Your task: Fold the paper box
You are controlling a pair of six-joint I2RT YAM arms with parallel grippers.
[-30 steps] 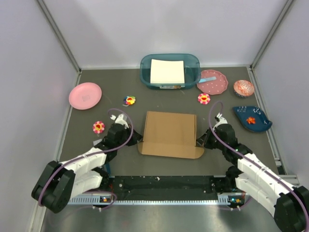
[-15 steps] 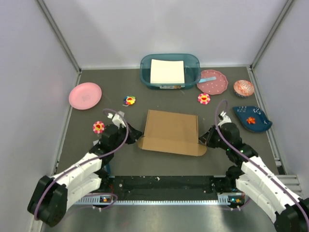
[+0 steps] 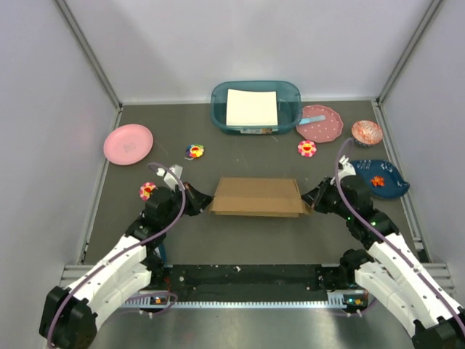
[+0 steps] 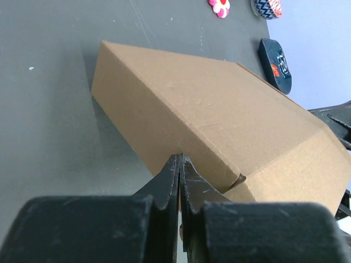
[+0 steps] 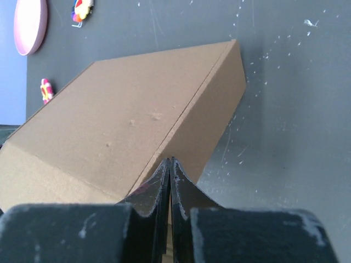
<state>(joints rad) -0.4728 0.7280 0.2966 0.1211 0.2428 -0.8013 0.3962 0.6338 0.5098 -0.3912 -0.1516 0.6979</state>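
Note:
The paper box [image 3: 258,196] is a closed brown cardboard mailer in the middle of the dark table. Its far edge is down and its near side is tipped up. My left gripper [image 3: 206,203] is shut, with its tips against the box's left side wall. In the left wrist view the gripper [image 4: 180,160] meets the darker side face of the box [image 4: 208,104] just below the lid crease. My right gripper [image 3: 309,198] is shut too and bears on the right side wall. In the right wrist view the gripper [image 5: 171,162] touches the box [image 5: 120,129] at the same crease.
A teal bin [image 3: 218,109] with a white sheet stands at the back. A pink plate [image 3: 128,143] lies at the left. A dotted plate [image 3: 320,123], a small patterned bowl and a blue dish [image 3: 378,179] lie at the right. Flower toys [image 3: 194,151] [image 3: 306,148] [image 3: 148,191] are scattered about.
Both arms have moved up with the box between them. The box has gone from lying flat to tipped up on its far edge. Both grippers stayed shut.

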